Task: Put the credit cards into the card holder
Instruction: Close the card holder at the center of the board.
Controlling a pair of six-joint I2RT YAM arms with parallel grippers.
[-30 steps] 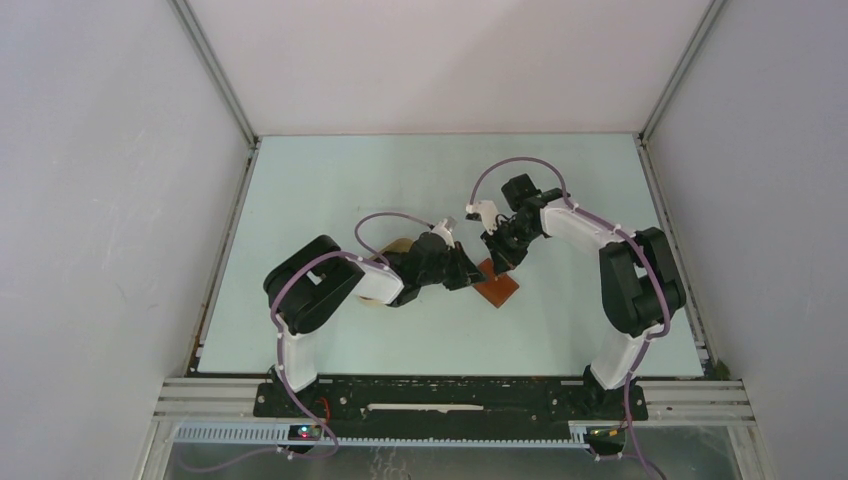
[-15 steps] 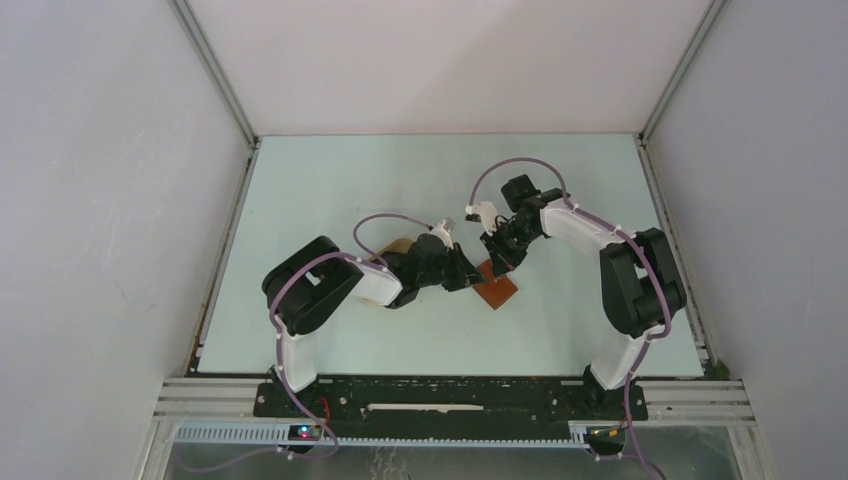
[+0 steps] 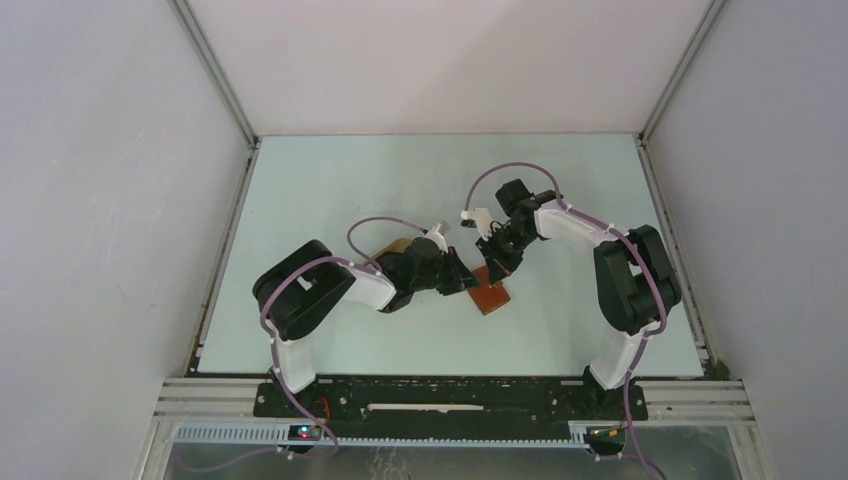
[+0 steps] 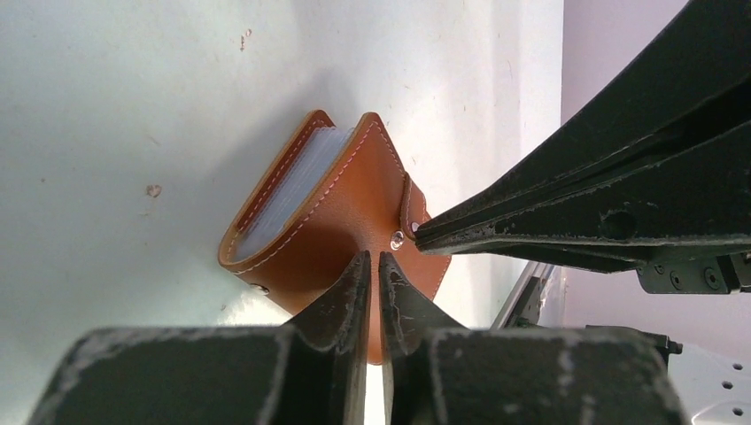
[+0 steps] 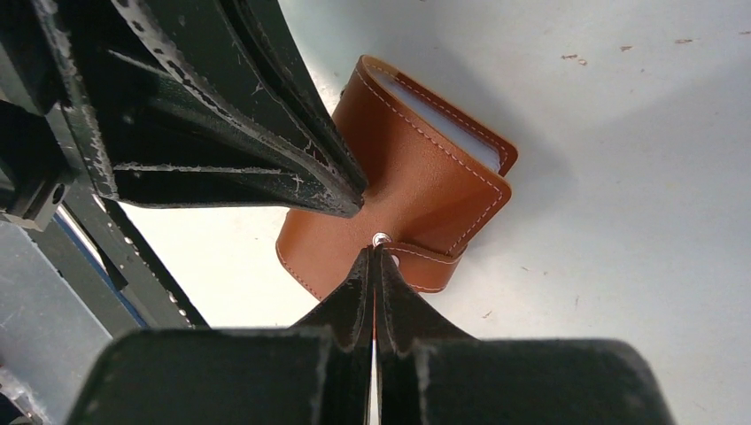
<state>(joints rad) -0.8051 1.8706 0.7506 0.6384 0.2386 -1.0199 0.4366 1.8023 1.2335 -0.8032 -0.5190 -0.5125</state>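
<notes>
Two tips on the reddish-brown folding leather card holder (image 4: 319, 221), right now.
Your left fingers (image 4: 350, 301) stand nearly together, a thin slit between them, tips on its cover. Pinching or only pressing, I cannot tell. Your right fingers (image 5: 352, 297) are pressed together, tip at the round metal snap stud (image 5: 382, 238). The holder gapes at one edge, lying on the pale surface (image 4: 133, 106) between your arms.

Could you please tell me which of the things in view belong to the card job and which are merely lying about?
Belonging to the job:
- card holder
- left end effector, tips on its cover
- right end effector, tips at its snap strap

Lying about:
- beige tray, mostly hidden under the left arm
</notes>
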